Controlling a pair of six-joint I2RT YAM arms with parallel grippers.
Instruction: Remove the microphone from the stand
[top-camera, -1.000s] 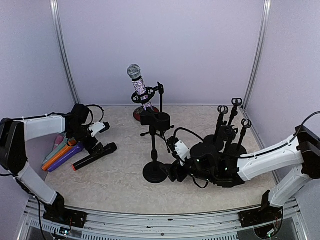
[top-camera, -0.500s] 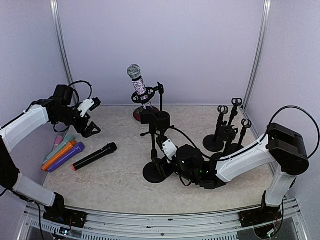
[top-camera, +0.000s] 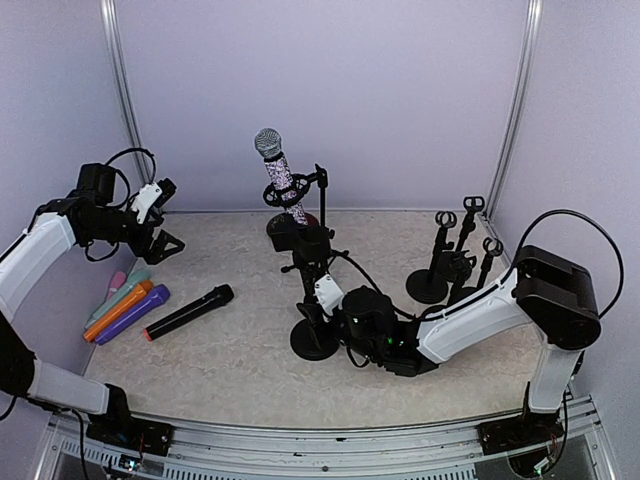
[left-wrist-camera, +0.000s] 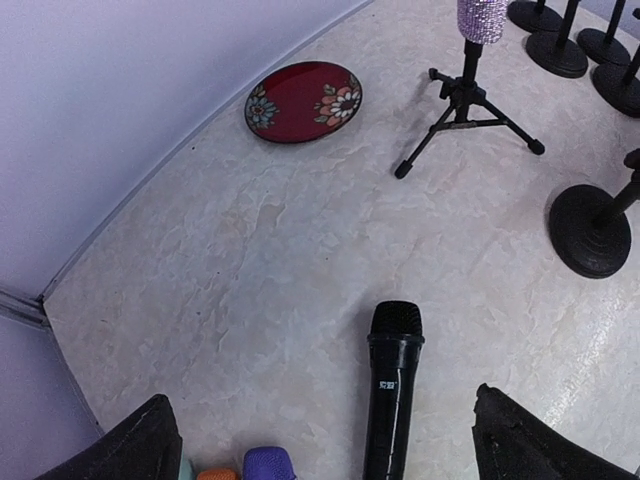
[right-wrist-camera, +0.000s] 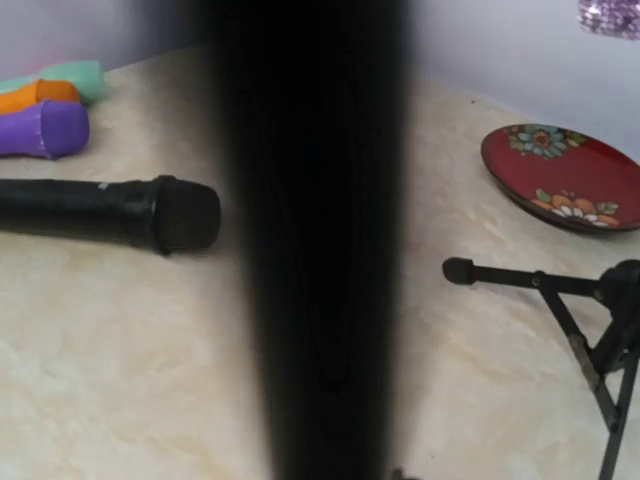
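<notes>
A glittery microphone sits tilted in the clip of a black tripod stand at the back centre. In front of it is a round-base stand. My right gripper is low on that stand's pole. The pole fills the middle of the right wrist view, with the jaws drawn in around it and no finger showing at the sides. My left gripper hangs open in the air at the far left. Between its fingers, well below them, the left wrist view shows a black microphone lying flat.
Purple, orange and teal microphones lie at the left, next to the black microphone. A red flowered plate rests by the back wall. Several spare round-base stands cluster at the right.
The left arm has lifted away from the black microphone toward the back left, still open. The right gripper has slid left onto the round-base stand's pole and closed in.
</notes>
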